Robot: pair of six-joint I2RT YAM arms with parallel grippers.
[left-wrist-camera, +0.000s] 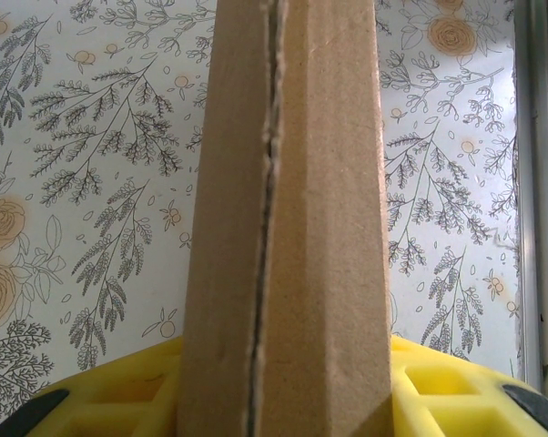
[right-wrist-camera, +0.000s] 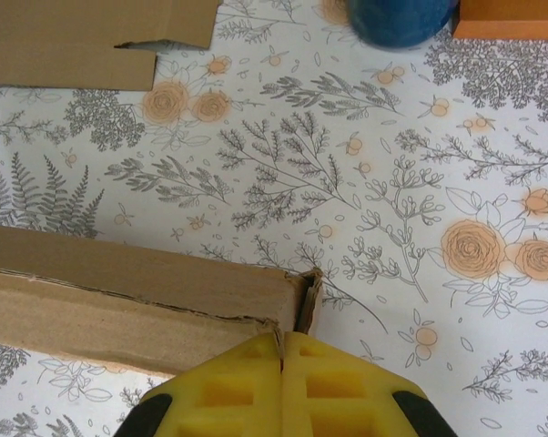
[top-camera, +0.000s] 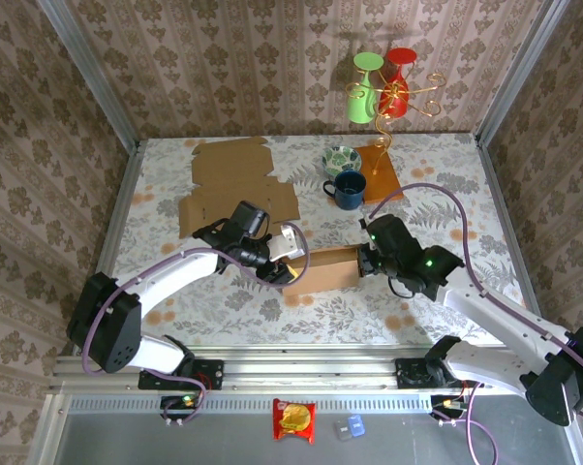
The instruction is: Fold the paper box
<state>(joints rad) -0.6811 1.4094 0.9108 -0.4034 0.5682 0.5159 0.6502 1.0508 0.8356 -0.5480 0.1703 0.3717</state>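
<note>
Paper box (top-camera: 325, 270) lies mid-frame on the floral surface (top-camera: 224, 310), between both arms.
Left end effector (top-camera: 286, 258) clamps the box's left end — right end effector (right-wrist-camera: 281, 362), fingers pressed together, sits at its right end.

Paper box (left-wrist-camera: 292, 228), both ends beyond view's edges.

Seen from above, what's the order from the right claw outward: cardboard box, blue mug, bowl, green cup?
1. Box, just left of the right gripper.
2. Blue mug, beyond it.
3. Bowl, behind the mug.
4. Green cup, farthest back.
</note>
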